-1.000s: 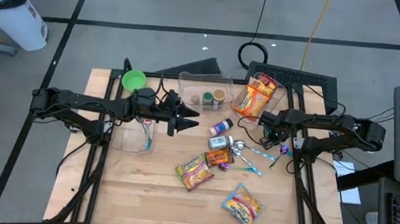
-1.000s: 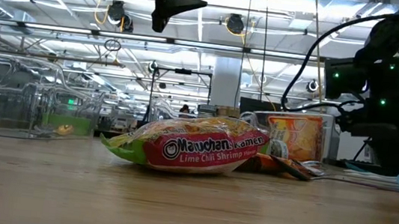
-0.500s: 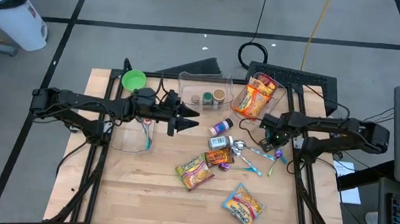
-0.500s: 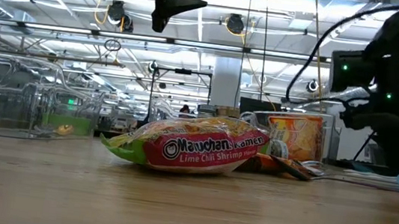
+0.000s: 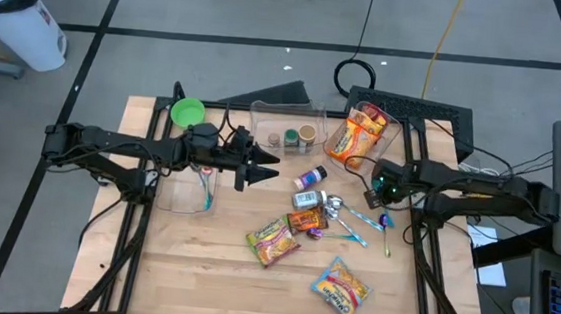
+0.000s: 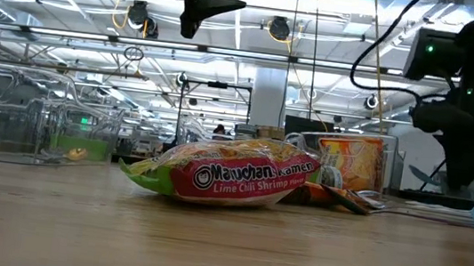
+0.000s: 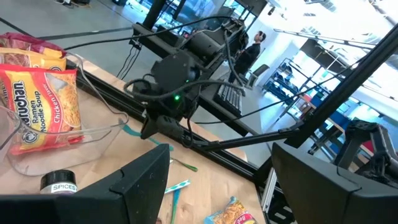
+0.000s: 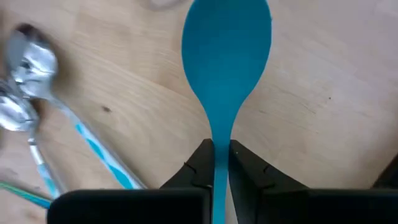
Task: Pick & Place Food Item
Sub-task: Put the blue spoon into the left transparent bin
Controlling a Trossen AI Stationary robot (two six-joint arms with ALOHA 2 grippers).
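Several ramen packs are in view. A lime chili shrimp pack and a yellow pack lie flat on the table, and a chicken ramen pack leans in a clear bin. My right gripper points steeply down near the table's right edge. It is shut on a teal spoon. My left gripper hovers level and open above the table's middle, holding nothing. My right gripper pinches the teal spoon's thin handle between its two fingers, which come from above and lie across it. The spoon is held roughly level, bowl out to one side. I cannot tell whether the bowl touches the wood.
Metal spoons with a teal-striped handle lie beside the held spoon. A purple spoon, small bottles, spice jars, a green bowl and a clear bin share the table. A person stands far off.
My right gripper has risen and its arm has drawn back toward the table's right edge, the wrist rolling as it went. The purple spoon has swung about on the table, so that its handle now points toward the near edge.
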